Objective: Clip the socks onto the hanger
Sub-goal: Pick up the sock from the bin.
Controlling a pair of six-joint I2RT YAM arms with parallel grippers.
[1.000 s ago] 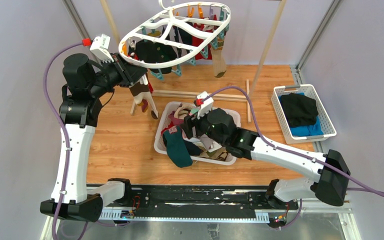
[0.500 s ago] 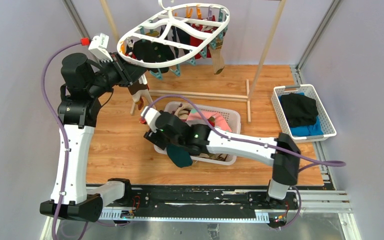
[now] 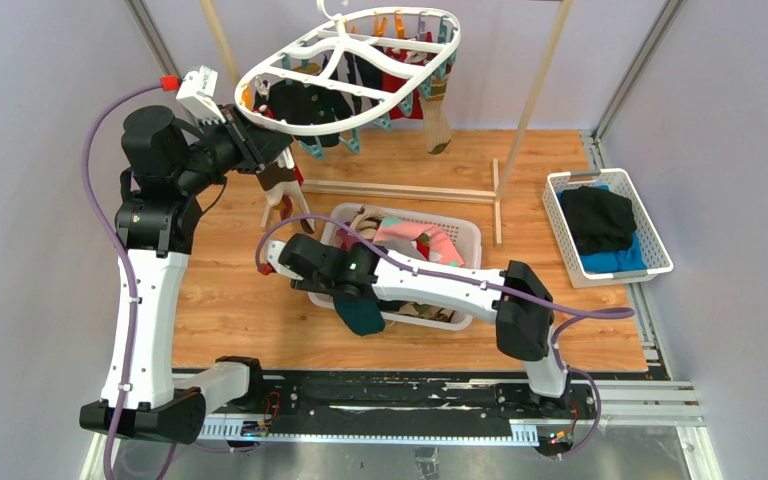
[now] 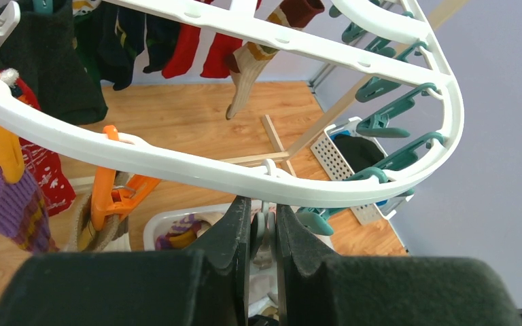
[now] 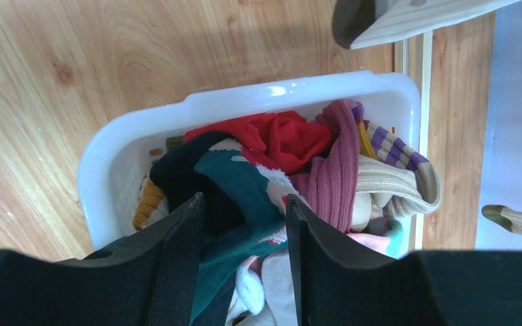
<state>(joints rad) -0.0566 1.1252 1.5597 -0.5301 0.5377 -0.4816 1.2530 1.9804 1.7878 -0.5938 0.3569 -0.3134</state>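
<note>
Wooden tabletop (image 3: 230,300), and the right arm has swung to the sock basket's (image 5: 279,92) left end: the right gripper (image 5: 245,204), jaws narrowing but not closed, straddles a teal sock (image 5: 234,173), so a pick begins; the left gripper (image 4: 264,212) stays clenched on a pale clip (image 4: 265,231) under the hanger (image 4: 177,166)

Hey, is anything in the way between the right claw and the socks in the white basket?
Nothing visible does. The right claw hangs directly over the white basket, its jaws apart on either side of a teal sock lying on top of the pile, with nothing between them.
</note>
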